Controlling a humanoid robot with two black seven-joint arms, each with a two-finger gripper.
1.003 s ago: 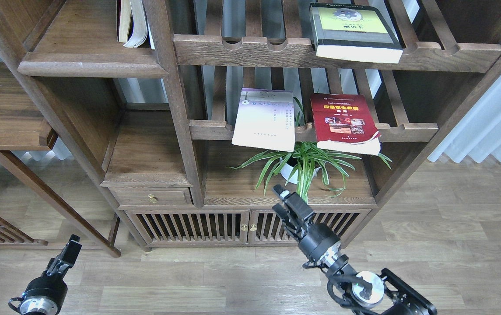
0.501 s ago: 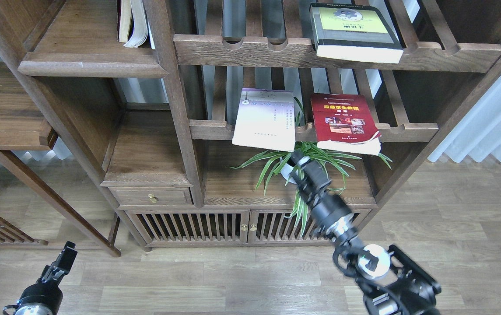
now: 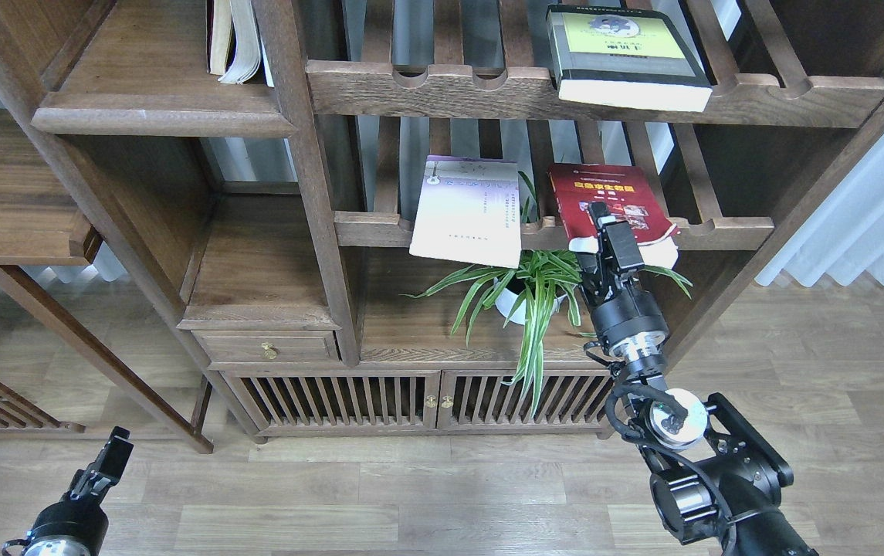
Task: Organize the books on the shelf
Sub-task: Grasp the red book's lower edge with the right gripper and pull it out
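Risk of dropping: the red book (image 3: 610, 189) lies flat on a slatted rack (image 3: 727, 229) with its front edge overhanging the notched rail, so a nudge from our right gripper (image 3: 602, 222) could, we judge, tip it off toward the floor.
Risk of a poor grip: the page edge by our fingers (image 3: 618, 238) looks curled, so we might pinch loose leaves and not the whole book.
Risk below: the spider plant (image 3: 536, 292) in its white pot stands just under our fingers; its leaves could snag the wrist.
Right arm pose: it rises from the lower right edge, forearm near upright, wrist tilted forward, the tip at the red book's front edge and overlapping its cover.
Right fingers: we cannot tell how wide they stand, nor whether they already hold the book.
Left gripper (image 3: 113, 452): low at the lower left over the floor, idle, too small and dark to judge.
Other books: the white-to-lavender book (image 3: 466, 208) lies left of our fingers on the same rack; the yellow-green book (image 3: 623, 54) lies above them.
Target shelf (image 3: 156, 116): far up and left of our fingers, a book already standing there.
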